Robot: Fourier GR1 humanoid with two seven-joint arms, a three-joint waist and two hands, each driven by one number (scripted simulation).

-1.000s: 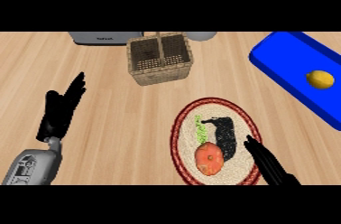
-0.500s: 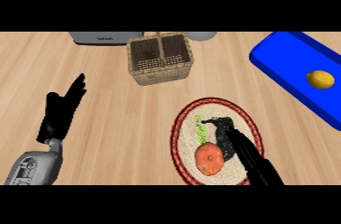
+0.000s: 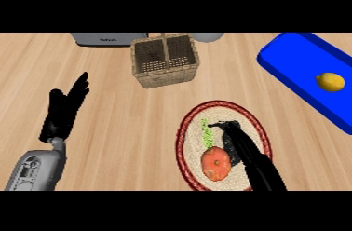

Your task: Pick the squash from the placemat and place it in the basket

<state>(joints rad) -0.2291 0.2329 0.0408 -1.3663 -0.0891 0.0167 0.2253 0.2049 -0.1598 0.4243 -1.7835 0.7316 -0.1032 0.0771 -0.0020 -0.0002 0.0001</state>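
Bare table [image 3: 131, 132] lies between my placemat [image 3: 189, 127] and the basket [image 3: 165, 62]; the blue tray [image 3: 302, 81] stands well right, the toaster [image 3: 103, 38] behind.

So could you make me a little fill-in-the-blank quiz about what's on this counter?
1. The orange squash lies on a round ____ with a red rim.
2. The wicker basket has ____ handle.
3. The yellow fruit sits on a ____ tray.
4. The robot's ____ hand is beside the squash.

Missing words: placemat; one; blue; right
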